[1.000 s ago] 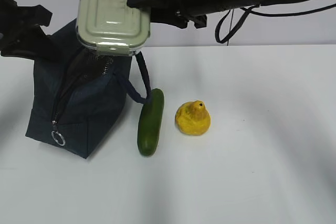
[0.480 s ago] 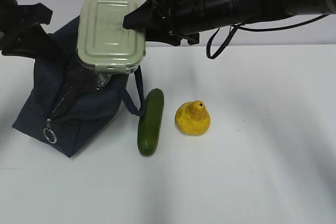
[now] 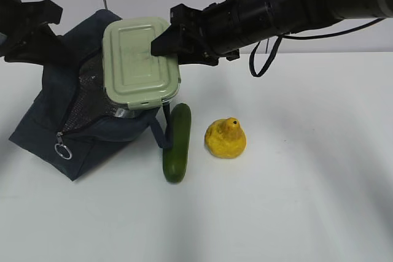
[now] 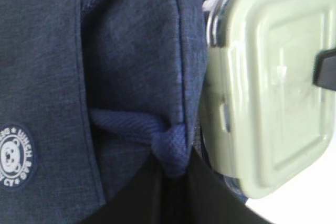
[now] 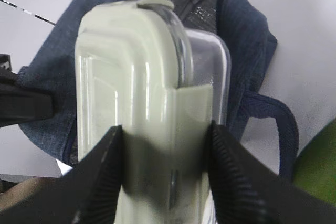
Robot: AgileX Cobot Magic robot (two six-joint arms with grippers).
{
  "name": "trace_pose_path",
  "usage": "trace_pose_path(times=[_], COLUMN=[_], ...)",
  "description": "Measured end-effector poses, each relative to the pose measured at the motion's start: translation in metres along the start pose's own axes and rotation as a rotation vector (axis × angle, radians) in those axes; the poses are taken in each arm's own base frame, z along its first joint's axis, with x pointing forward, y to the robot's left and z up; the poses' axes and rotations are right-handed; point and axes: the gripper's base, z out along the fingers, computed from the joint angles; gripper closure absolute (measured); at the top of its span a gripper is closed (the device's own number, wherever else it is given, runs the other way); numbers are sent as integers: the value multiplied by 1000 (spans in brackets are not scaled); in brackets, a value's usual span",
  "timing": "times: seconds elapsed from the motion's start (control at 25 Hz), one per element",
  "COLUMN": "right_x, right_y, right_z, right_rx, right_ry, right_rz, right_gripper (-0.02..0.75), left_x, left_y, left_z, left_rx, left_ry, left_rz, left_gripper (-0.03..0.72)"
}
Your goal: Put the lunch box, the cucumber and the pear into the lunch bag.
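My right gripper [image 3: 164, 43] is shut on the lunch box [image 3: 140, 62], a clear container with a sage-green lid. It holds the box tilted on edge over the open mouth of the navy lunch bag [image 3: 52, 111], whose silvery lining shows. The right wrist view shows the fingers [image 5: 102, 174] clamping the lunch box [image 5: 136, 77] above the bag [image 5: 247, 40]. My left gripper [image 3: 37, 32] grips the bag's upper left. In the left wrist view it [image 4: 176, 177] pinches the bag's fabric [image 4: 168, 140] beside the lunch box [image 4: 273, 77]. The cucumber [image 3: 175, 142] and the yellow pear [image 3: 225, 138] lie on the table to the right of the bag.
The bag's zipper ring pull [image 3: 63, 151] hangs at its front left corner. The bag's looped handle [image 3: 158, 128] lies against the cucumber. The white table [image 3: 295, 182] stretches to the right and front. A black cable [image 3: 264, 59] hangs from the right arm.
The lunch box has come down and to the right toward the bag's opening. The bag has tipped further left and its mouth gapes wider. The cucumber and pear have not moved.
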Motion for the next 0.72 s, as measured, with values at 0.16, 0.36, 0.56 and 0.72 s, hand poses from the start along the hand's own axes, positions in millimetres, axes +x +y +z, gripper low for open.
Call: trace_pose_path(times=[0.16,0.36,0.56,0.72], right_x=[1,5,6,7], right_y=[-1,-5,-7,-6], right_z=[0,0,-1,1], right_rx=[15,56,76,82], right_ry=[15,56,76,76], right_rz=[-9,-18,-29,-29], right_gripper=[375,375,375,375], left_x=[-1,-1,-3,-3], left_y=[0,-2,-5,-6], left_z=[0,0,0,0], left_rx=[4,21,60,70], left_ry=[-7,-14,-28,-32], left_rz=[-5,-20,-29,-26], left_gripper=[685,685,685,685])
